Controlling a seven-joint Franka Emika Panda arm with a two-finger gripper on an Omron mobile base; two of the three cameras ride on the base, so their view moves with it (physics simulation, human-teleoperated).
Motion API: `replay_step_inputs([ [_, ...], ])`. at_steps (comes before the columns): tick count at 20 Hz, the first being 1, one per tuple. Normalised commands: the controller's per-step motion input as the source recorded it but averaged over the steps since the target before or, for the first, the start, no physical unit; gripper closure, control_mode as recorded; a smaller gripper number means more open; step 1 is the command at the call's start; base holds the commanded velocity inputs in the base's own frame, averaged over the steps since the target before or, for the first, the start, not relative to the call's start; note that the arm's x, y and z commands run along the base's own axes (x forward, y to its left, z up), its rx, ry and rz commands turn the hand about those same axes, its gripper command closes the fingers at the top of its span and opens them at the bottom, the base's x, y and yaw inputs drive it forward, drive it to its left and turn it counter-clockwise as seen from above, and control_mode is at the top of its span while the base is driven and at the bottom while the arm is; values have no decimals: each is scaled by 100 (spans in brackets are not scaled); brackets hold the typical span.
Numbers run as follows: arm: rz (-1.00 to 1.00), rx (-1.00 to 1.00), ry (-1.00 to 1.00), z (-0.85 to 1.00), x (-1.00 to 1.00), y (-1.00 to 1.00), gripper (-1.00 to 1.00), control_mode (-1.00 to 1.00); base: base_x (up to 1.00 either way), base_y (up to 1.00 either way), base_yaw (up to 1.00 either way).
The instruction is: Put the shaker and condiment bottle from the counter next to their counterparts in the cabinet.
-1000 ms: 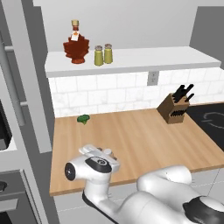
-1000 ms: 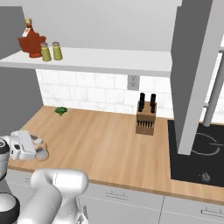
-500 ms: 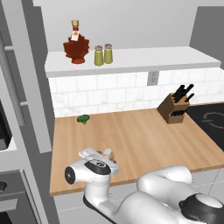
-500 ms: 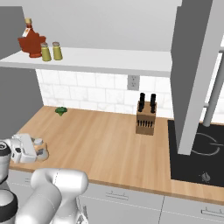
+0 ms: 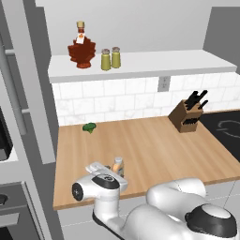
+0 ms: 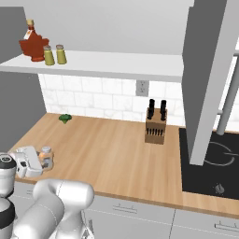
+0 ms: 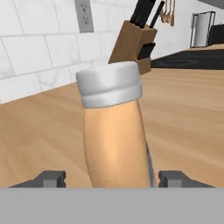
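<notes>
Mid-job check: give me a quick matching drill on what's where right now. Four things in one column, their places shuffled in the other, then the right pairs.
Things:
1. condiment bottle
2. maple-leaf bottle
3. knife block
4. broccoli floret

Places:
A. on the counter, far left, near the tiled wall
B. left end of the cabinet, beside two shakers
C. front edge of the counter, between the fingertips of the hand
D. on the counter by the wall, next to the black cooktop

Pairs: 1-C, 2-B, 3-D, 4-A
</notes>
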Motion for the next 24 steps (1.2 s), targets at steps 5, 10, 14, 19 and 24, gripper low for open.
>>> replay_step_inputs([
  [5,0,0,0,-2,2,0,100,-100,0,0,0],
  [10,5,-5,-3,7,-3,5,100,-100,0,0,0],
  [14,21,-12,-7,19,-7,0,100,-100,0,0,0],
  [19,30,-4,-9,20,0,-10,100,-100,0,0,0],
  [24,49,0,-10,1,0,-28,100,-100,0,0,0],
])
